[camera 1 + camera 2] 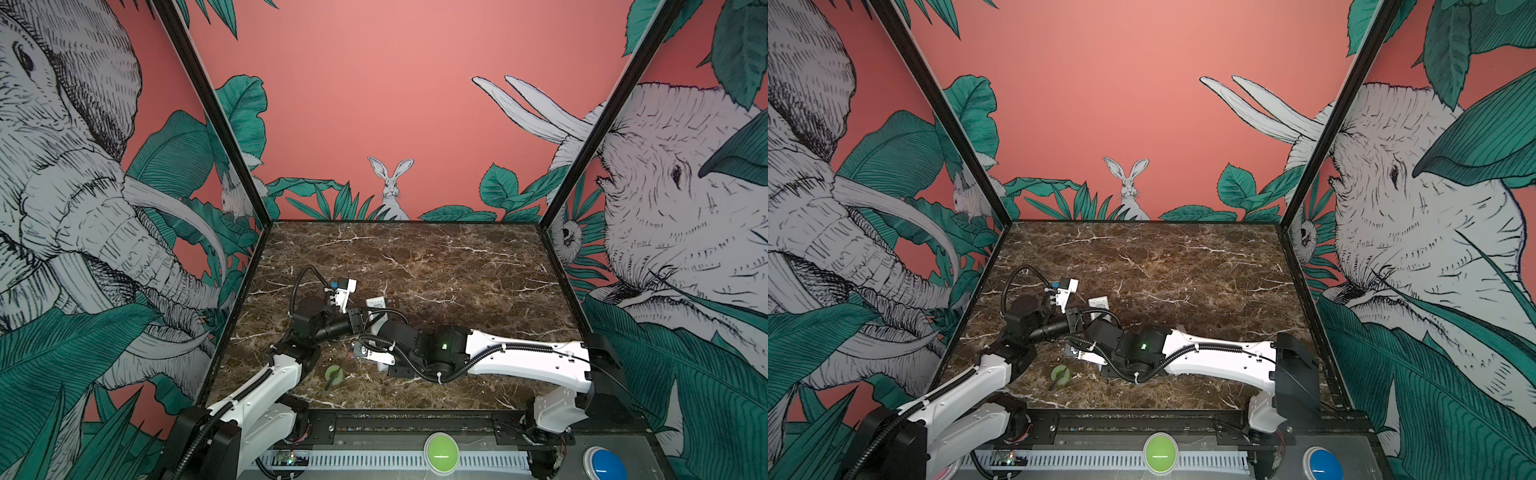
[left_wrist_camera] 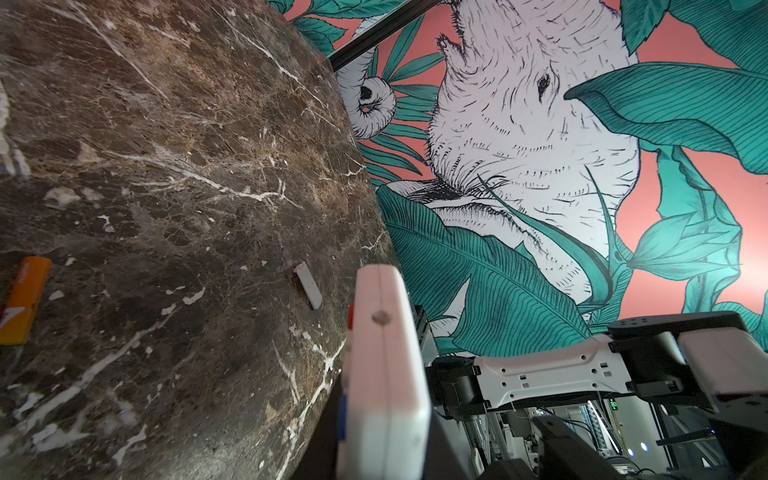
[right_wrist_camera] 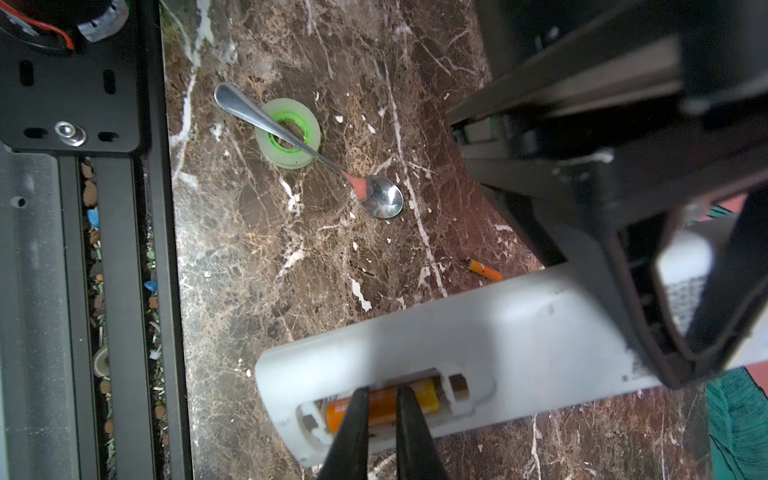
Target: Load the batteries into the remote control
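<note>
The remote control [image 3: 478, 332] is held back-side up, left of centre and toward the near side of the table [image 3: 291, 249]. Its battery compartment is open, with the cover off.

**Compartment contents.** One battery [image 3: 419, 401] lies lengthwise in the compartment. No second cell is visible in it.

**Right gripper.** The right gripper [image 3: 381, 399] stands over the compartment. Its jaws are nearly closed, with only a narrow slit between them. Both tips rest on the seated battery and are not clamped round it. This looks like a pressing-in step.

**Left gripper.** The left gripper [image 3: 698, 299] is closed firmly on the remote control toward its other end and steadies it.

**Progress.** The task appears to be about half done.
- One cell is in place or being seated.
- The second battery [image 3: 484, 270] lies loose on the table just beside the remote control and is not yet loaded.
- The cover strip [image 2: 308, 284] lies flat on the table, well apart from the remote control.

**Other items.** A spoon [image 3: 382, 201] rests across a green tape roll [image 3: 270, 145] near the front edge of the table. Neither is touched.
</note>
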Controlling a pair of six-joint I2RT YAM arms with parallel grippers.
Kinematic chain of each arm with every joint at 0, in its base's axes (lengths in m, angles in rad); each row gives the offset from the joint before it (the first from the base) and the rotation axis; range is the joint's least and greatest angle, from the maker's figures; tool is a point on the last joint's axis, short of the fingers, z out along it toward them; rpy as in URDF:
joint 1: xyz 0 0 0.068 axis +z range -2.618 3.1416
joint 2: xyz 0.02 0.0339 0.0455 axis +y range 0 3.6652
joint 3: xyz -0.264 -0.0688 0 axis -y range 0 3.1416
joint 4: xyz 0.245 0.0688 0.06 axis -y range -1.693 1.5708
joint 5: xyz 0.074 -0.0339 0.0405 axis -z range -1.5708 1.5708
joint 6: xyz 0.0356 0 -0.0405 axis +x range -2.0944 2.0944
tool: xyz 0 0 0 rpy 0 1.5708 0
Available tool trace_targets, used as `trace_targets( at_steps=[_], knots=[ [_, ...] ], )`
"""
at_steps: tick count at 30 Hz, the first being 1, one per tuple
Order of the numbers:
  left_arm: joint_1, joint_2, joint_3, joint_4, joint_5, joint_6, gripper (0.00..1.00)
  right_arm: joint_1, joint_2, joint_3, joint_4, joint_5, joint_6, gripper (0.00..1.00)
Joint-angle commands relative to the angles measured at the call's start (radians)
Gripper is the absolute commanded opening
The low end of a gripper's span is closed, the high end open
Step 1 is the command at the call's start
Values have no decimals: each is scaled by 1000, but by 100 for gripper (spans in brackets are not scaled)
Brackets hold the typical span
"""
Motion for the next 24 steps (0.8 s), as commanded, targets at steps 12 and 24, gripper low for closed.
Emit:
trace_targets(
  at_steps=[12, 24],
  knots=[
    [102, -32, 4, -121, -109, 78, 0, -25, -132, 15, 31, 4, 191, 41],
    [216, -77, -22, -164, -178, 107, 0, -170, -120, 125, -62, 4, 507, 60]
  ],
)
